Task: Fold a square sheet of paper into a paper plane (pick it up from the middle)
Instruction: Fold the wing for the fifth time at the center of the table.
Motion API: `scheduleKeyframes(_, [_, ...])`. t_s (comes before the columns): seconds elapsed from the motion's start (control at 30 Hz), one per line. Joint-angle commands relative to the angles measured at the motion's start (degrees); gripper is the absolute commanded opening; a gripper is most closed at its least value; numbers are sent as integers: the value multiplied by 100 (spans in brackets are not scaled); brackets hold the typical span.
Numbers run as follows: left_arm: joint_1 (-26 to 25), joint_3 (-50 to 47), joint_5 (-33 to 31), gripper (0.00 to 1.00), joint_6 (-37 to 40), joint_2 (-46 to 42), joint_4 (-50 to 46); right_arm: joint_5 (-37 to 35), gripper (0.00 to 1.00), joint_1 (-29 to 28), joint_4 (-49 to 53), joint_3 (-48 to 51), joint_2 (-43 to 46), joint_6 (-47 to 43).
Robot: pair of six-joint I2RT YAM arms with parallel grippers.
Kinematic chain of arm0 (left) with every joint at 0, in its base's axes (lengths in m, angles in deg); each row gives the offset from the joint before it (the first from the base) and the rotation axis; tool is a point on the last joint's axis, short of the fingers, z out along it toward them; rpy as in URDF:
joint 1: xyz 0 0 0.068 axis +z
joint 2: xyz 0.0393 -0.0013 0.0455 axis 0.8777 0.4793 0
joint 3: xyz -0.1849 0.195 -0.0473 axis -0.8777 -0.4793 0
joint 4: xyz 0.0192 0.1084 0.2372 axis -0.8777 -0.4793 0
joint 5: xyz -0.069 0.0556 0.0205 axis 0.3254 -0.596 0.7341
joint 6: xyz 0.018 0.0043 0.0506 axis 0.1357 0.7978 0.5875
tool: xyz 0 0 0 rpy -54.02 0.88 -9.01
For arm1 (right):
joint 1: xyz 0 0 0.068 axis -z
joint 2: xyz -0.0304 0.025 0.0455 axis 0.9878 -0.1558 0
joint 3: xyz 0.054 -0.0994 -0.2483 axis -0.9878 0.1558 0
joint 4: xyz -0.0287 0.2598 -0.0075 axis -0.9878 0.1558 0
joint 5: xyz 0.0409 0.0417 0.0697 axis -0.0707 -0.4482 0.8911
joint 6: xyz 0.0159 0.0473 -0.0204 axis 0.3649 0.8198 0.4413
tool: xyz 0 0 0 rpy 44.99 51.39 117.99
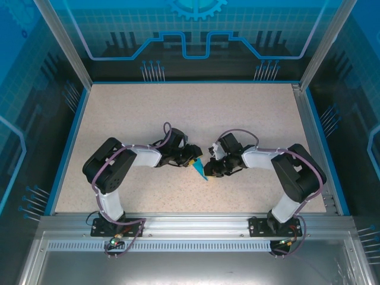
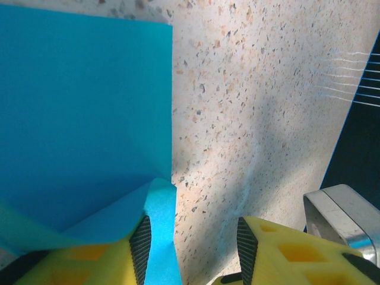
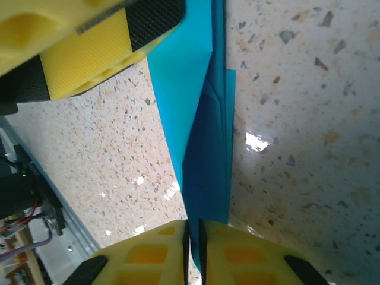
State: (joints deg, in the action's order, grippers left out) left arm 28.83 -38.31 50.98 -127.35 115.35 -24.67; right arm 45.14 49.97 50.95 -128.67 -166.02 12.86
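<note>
— Nearest the right wrist lens: two yellow fingers of the right gripper (image 3: pixel 193 234), pressed almost together and clamped on a folded edge of the teal paper (image 3: pixel 205 148).

— Layers there?

— Several, stacked, darker over lighter, with a slanted crease running up and away from the fingers. Speckled beige table (image 3: pixel 297 119) on both sides.

— And at the left wrist?

— Left gripper (image 2: pixel 195 231) with its fingers apart, bare tabletop showing through the gap. Curled flap of the paper resting against the black pad (image 2: pixel 141 240) of the finger on the left of that view, well apart from the other pad.

— Gripping, then?

— Not gripping, touching on one side only. Broad flat stretch of paper spreading away from that finger, with one straight edge and a square corner.

— From above?

— Both arms bent inward, meeting near the middle of the table, grippers just beside each other. Paper between them, seen as a slim teal wedge pointing toward the near edge.

— Left finger against the paper, seen from the right wrist?

— Cannot tell: black pad right at the paper's upper edge, touching or just beside.
</note>
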Motion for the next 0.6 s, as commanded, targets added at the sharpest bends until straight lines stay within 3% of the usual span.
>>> scheduleKeyframes(0.0, [2,-45,-84,47,42,158,-551,347,10,59,39,81,24,70])
scheduleKeyframes(0.33, [2,-33,-91,47,24,167,-575,139,4,-159,326,267,-672,-256])
scheduleKeyframes(0.57, [6,-32,-85,47,27,149,-595,-135,9,-75,504,300,-302,-154])
